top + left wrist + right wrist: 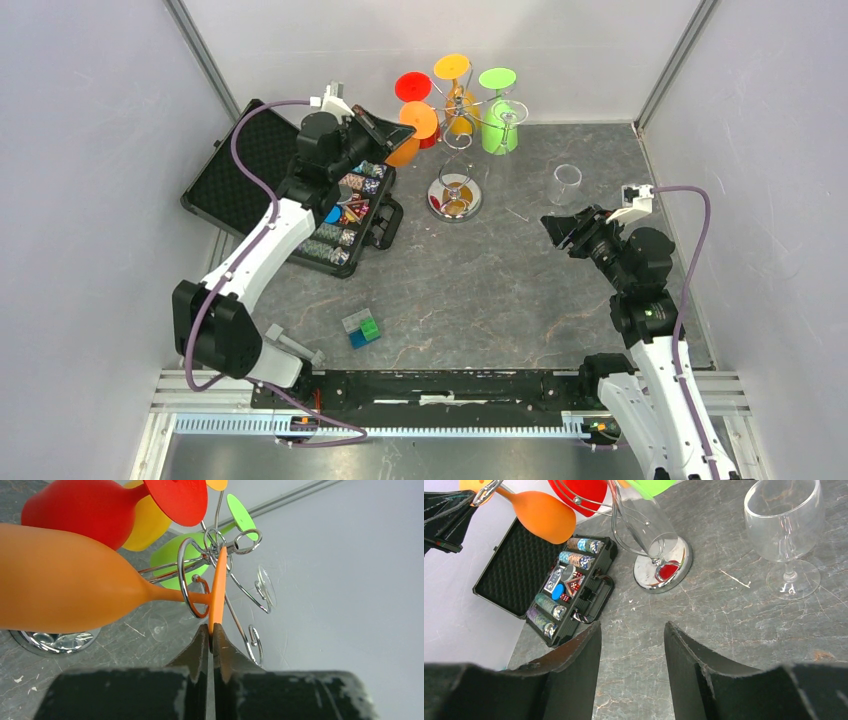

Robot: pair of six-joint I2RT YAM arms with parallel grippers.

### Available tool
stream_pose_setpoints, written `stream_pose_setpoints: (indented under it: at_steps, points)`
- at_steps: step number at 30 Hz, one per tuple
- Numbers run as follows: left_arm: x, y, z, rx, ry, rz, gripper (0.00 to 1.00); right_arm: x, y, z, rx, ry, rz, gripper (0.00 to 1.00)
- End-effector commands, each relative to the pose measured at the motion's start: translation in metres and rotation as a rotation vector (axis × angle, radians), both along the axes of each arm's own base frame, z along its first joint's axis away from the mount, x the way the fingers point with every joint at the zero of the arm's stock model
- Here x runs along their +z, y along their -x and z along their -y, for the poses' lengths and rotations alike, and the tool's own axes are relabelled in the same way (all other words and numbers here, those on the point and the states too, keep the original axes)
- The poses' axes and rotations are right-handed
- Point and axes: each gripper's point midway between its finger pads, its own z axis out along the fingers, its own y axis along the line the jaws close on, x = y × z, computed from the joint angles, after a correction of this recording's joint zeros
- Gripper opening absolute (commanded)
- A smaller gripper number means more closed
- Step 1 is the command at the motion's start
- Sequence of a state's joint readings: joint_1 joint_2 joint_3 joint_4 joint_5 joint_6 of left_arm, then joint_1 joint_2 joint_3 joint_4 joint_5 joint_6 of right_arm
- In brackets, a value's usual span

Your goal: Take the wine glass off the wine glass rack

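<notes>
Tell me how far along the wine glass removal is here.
Looks partly done: one clear wine glass stands upright on the table, off the rack. In hand: the left end effector is shut on the orange wine glass at its foot; its stem sits in a rack scroll. The right end effector is open, empty. Left: slide it free; the red glass, yellow glass and green glass hang there too.

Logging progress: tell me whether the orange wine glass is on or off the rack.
On. The orange wine glass hangs, stem through a curled arm of the rack; left claw shut on its foot.
</notes>
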State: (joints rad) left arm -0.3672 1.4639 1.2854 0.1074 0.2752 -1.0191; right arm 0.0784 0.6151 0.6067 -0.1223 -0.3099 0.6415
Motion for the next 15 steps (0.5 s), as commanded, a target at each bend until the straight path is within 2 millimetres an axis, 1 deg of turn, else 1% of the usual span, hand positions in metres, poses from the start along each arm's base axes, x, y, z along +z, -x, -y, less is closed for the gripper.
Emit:
stream_pose_setpoints:
  at_steps: [1,3,10,15]
  points:
    - [0.049,0.020,-0.002,-0.021,0.082,0.114,0.02,0.011,0.000,0.000,0.000,0.006,0.047,0.54]
    - [0.058,0.022,-0.005,-0.010,0.092,0.129,0.02,0.011,0.000,0.000,0.000,0.006,0.047,0.54]
    - [0.069,0.015,-0.018,0.071,0.110,0.153,0.02,0.013,0.001,0.000,0.003,0.000,0.048,0.54]
    - [0.069,0.004,-0.019,0.102,0.108,0.157,0.02,0.013,0.001,0.000,0.000,0.001,0.046,0.54]
